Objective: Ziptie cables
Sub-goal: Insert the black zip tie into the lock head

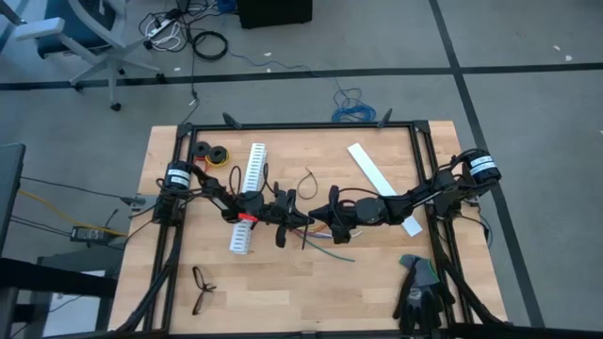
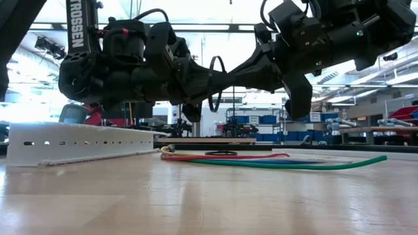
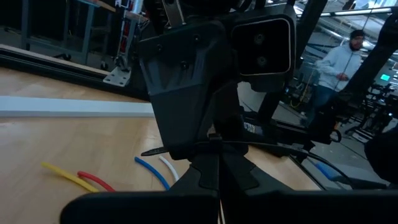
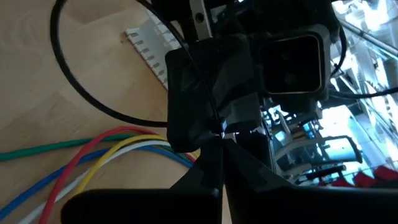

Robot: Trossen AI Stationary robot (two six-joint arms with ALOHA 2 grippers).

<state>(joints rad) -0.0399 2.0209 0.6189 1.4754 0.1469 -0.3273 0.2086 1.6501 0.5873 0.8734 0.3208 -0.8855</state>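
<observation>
1. Where the two arms meet over the middle of the wooden surface (image 1: 283, 292), the left gripper (image 1: 300, 218) and the right gripper (image 1: 318, 218) face each other tip to tip, raised above the wood.
2. The left gripper (image 3: 219, 163) is fully closed, its fingers pressed together around a thin black ziptie (image 3: 163, 150) that crosses just at their tips.
3. The right gripper (image 4: 219, 138) is likewise closed tight, pinching the same ziptie (image 4: 93, 102), which curves away from the fingertips in a wide loop above the wood.
4. In the low view that loop (image 2: 215, 83) hangs between the two grippers, clear of the surface.
5. The cables (image 1: 332, 237) lie loose on the surface below and just in front of the grippers, yellow, red, blue, white and green strands side by side (image 4: 81, 165); neither gripper touches them.
6. A white slotted strip (image 1: 249, 200) lies beneath the left arm, and a flat white strip (image 1: 369, 169) lies near the right arm.
7. Black eyeglasses (image 1: 203, 287) rest near the front left of the surface, and a dark glove (image 1: 419, 292) sits at the front right.
8. A person (image 3: 333, 65) stands in the room beyond the surface.
</observation>
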